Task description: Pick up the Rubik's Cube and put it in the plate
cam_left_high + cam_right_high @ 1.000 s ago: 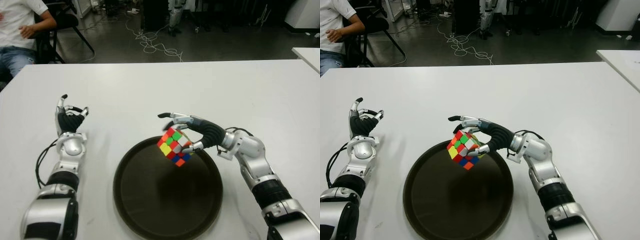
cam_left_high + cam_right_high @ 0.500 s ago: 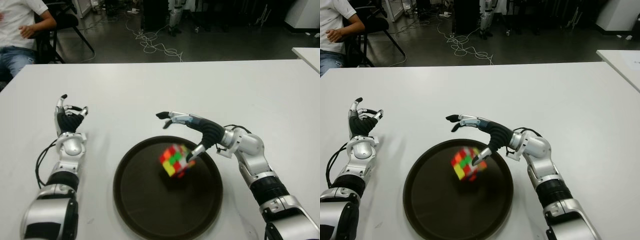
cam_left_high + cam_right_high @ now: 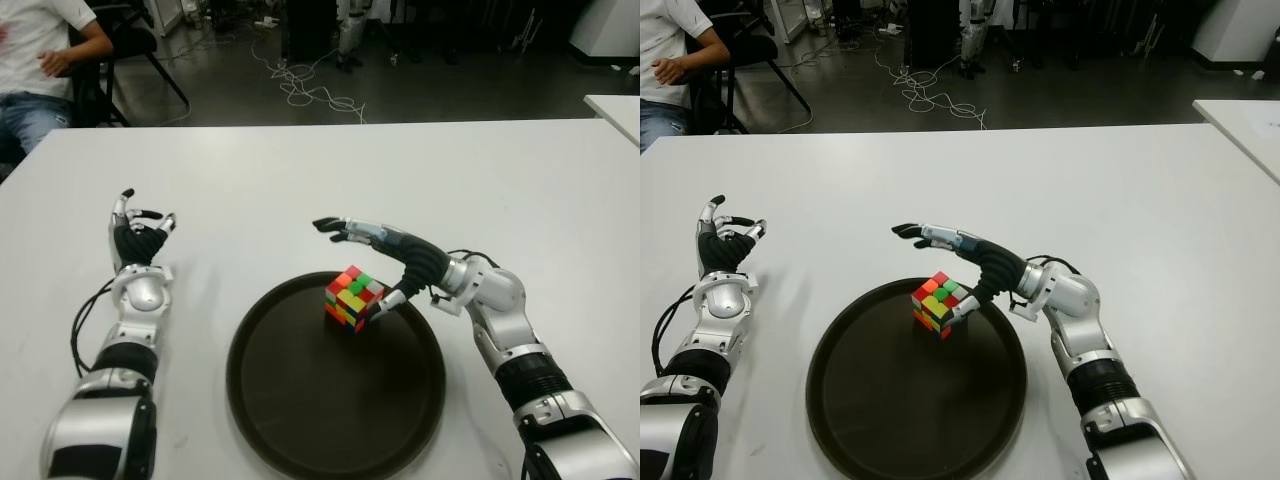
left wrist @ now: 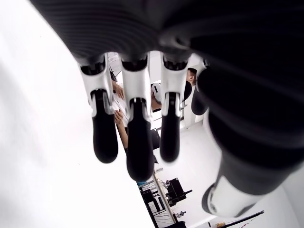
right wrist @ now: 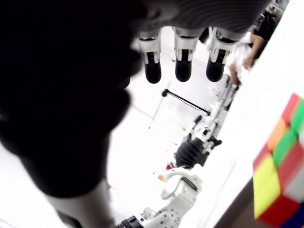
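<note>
The Rubik's Cube (image 3: 353,298) stands on the far part of the round dark plate (image 3: 300,410), a green and orange face up. My right hand (image 3: 372,262) is open over the plate's far rim, fingers stretched out above the cube and thumb tip close beside its right edge, holding nothing. The cube's corner (image 5: 280,185) shows in the right wrist view below the spread fingers (image 5: 183,59). My left hand (image 3: 137,235) is idle at the left of the white table (image 3: 480,180), well left of the plate, fingers loosely open.
A seated person (image 3: 40,60) is beyond the table's far left corner beside a black chair (image 3: 130,50). Cables (image 3: 310,90) lie on the floor behind the table. Another white table's corner (image 3: 615,108) shows far right.
My right hand let go of the cube, which dropped and settled upright on the plate. The fingers have spread and lifted slightly. The left hand has not moved.
</note>
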Controlling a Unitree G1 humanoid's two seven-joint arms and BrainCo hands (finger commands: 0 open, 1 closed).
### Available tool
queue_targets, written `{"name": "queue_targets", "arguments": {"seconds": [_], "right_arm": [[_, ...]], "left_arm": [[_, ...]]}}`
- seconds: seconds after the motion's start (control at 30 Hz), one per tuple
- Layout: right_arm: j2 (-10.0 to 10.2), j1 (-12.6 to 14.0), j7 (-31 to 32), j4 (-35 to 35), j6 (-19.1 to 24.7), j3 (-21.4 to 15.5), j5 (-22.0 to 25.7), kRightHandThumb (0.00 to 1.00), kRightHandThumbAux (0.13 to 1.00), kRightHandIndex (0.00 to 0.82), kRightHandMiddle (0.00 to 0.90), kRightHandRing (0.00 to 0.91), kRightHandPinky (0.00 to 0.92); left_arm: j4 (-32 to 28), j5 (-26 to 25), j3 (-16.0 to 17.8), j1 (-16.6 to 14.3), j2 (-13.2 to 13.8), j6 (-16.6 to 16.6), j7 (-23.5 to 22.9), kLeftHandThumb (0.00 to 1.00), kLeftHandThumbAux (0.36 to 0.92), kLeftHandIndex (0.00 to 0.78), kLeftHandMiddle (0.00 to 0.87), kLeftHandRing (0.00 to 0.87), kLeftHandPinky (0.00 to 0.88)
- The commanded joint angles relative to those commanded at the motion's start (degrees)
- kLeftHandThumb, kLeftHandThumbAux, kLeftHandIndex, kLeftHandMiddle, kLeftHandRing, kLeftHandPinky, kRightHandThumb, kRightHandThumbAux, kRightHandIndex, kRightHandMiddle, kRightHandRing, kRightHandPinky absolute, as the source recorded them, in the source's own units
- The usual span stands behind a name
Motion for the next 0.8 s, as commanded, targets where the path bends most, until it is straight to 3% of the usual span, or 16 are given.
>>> {"name": "queue_targets", "arguments": {"seconds": [0.23, 0.63, 0.8], "right_arm": [[0.6, -0.6, 2.1, 1.4, 0.9, 0.2, 1.7, 0.0, 0.92, 0.066, 0.065, 0.025, 0.057], [-0.3, -0.4, 2.1, 0.6, 3.4, -0.2, 0.9, 0.0, 0.923, 0.068, 0.067, 0.026, 0.066], [0.3, -0.8, 1.6, 1.2, 1.1, -0.6, 0.6, 0.0, 0.918, 0.07, 0.07, 0.033, 0.062]], "left_arm": [[0.0, -0.3, 0.2, 0.0, 0.0, -0.3, -0.4, 0.075, 0.798, 0.127, 0.671, 0.756, 0.784], [-0.3, 0.0, -0.2, 0.2, 0.0, -0.2, -0.5, 0.039, 0.783, 0.124, 0.685, 0.772, 0.791], [-0.4, 0.0, -0.3, 0.2, -0.1, 0.1, -0.3, 0.059, 0.78, 0.12, 0.545, 0.697, 0.731]]}}
